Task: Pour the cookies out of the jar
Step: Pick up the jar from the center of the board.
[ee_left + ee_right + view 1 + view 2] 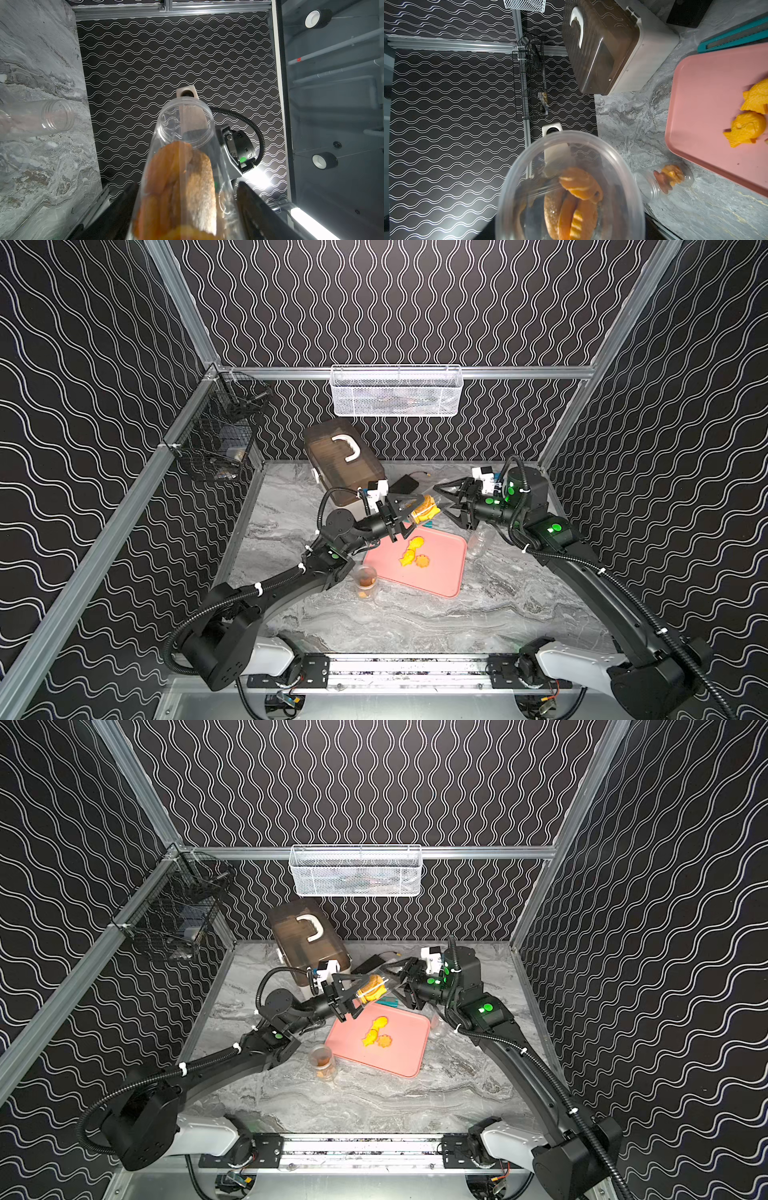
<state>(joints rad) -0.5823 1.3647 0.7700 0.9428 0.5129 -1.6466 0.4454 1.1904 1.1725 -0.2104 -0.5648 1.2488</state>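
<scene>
The clear plastic jar (529, 176) of yellow-orange cookies (426, 510) lies level above the pink plastic tray (449, 568), clamped by the right gripper (442, 502), while the left gripper (415, 514) straddles it, probably to steady the tipping, though I cannot tell if its jaws pinch.

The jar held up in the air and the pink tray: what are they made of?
The jar looks like clear, glossy plastic: the cookies show through its thin wall; glass isn't ruled out. The pink tray looks like matte moulded plastic: one even colour, rounded raised rim.
</scene>
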